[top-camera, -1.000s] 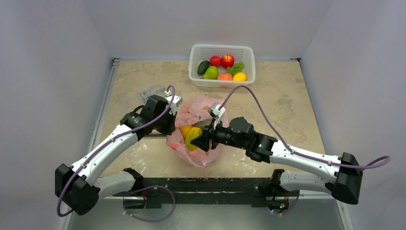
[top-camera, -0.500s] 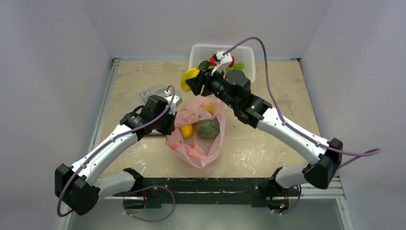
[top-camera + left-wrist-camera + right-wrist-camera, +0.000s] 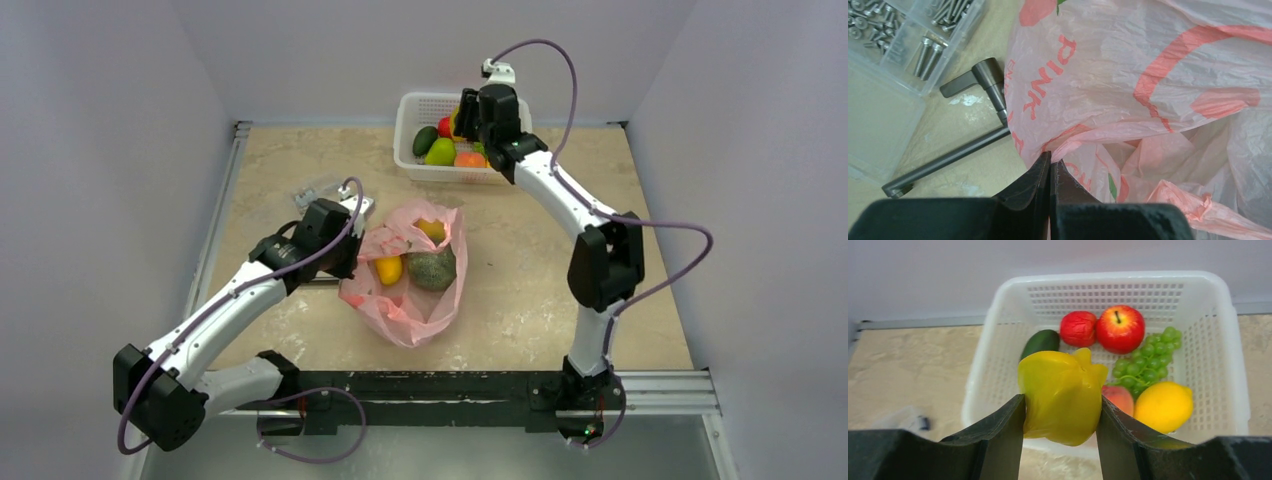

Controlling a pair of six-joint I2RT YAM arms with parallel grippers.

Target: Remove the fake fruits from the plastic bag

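Note:
The pink plastic bag (image 3: 405,310) lies mid-table with its mouth open. Inside it show a small yellow fruit (image 3: 389,270), a dull-green rough melon (image 3: 432,268) and a yellow-orange fruit (image 3: 432,230). My left gripper (image 3: 355,260) is shut on the bag's left rim; in the left wrist view the pink film (image 3: 1128,75) is pinched at the closed tips of that gripper (image 3: 1050,162). My right gripper (image 3: 463,117) hovers over the white basket (image 3: 420,100), shut on a yellow-green fruit (image 3: 1063,390) held between its fingers (image 3: 1010,422).
The basket (image 3: 1108,277) at the back holds two red apples (image 3: 1120,327), green grapes (image 3: 1145,360), a dark avocado shape (image 3: 1040,342), a lemon (image 3: 1163,405) and a peach. A clear box of screws (image 3: 878,75) and a metal bar (image 3: 948,160) lie left of the bag.
My right arm lifted the yellow-green fruit out of the bag and swung it back over the basket. The left gripper kept hold of the bag's rim.

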